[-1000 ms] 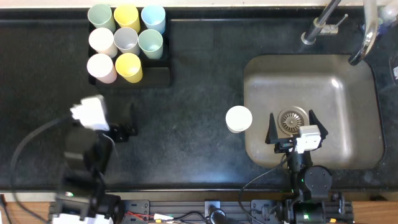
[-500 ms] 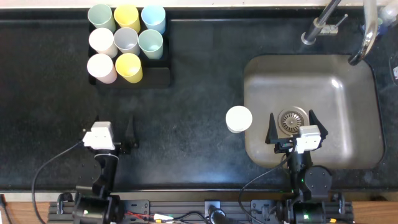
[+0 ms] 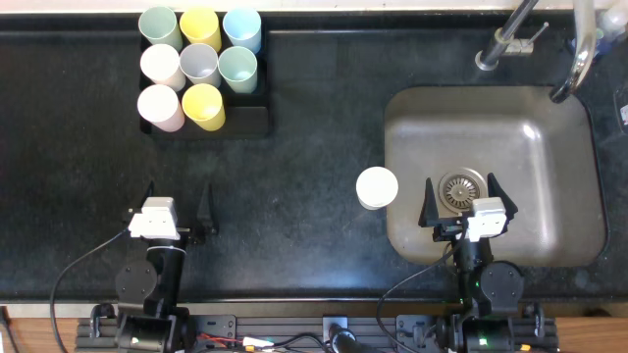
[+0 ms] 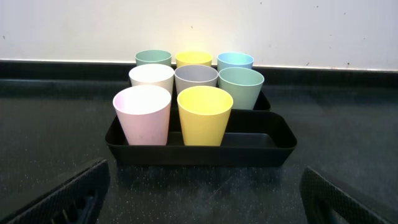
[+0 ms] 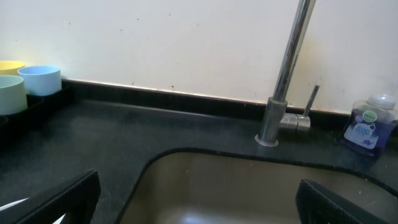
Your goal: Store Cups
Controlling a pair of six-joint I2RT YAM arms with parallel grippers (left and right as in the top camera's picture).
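One white cup (image 3: 377,187) loose on the surface (image 3: 314,127), on end, long axis vertical, just beside the left rim of the sink (image 3: 549,127). Mouth up or down: cannot tell. Eight other cups (image 3: 199,67) already in the tray (image 3: 251,122) far off to the left, one slot free at its near right corner. Right claw (image 3: 461,199) spread apart, empty, over the sink, white cup just to its left. Left claw (image 3: 178,209) also spread apart, empty, facing the tray head-on, well apart from it and much farther from the white cup. Likely next: right-arm pick, leftward approach from the side.
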